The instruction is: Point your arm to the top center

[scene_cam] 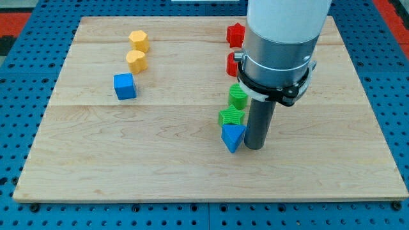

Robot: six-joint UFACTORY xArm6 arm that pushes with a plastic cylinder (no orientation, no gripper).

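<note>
My tip [254, 147] rests on the wooden board [128, 160] right of centre, just to the right of a blue triangular block [232, 137], touching or nearly touching it. Above that block sit a green star-like block [231, 117] and a second green block [238, 96]. Two red blocks lie further up: one [232, 64] partly hidden by my arm [281, 45], one [236, 34] near the view's top edge. At the view's upper left are a yellow hexagonal block [138, 41], a yellow rounded block [136, 61] and a blue cube [124, 85].
The board lies on a blue perforated table [19, 96]. The arm's wide white and grey body hides the board's upper right part.
</note>
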